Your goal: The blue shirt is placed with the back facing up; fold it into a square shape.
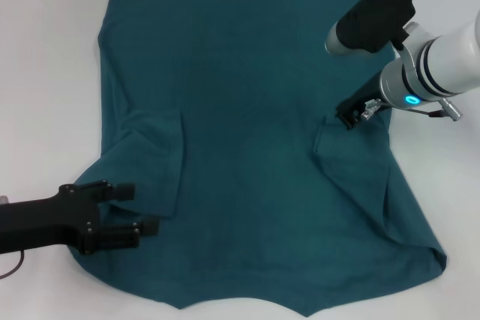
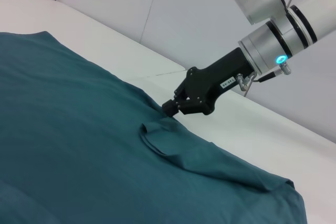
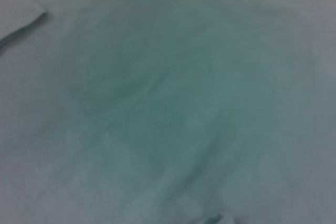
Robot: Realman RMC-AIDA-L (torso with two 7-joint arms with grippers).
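The left gripper (image 1: 142, 207) lies low and flat, fingers spread apart. The right gripper (image 1: 346, 119) points steeply down.

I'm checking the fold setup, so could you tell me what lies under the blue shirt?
The blue shirt lies spread on a white table, bare around its edges. The left gripper and right gripper sit over its sleeves. Whatever is beneath the fabric is covered.

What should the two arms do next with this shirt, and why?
Probably lift and fold further. The right gripper is down on the shirt at its tucked right sleeve; the left gripper, fingers open, lies at the left sleeve. Both sleeves are folded in; the body is spread out.
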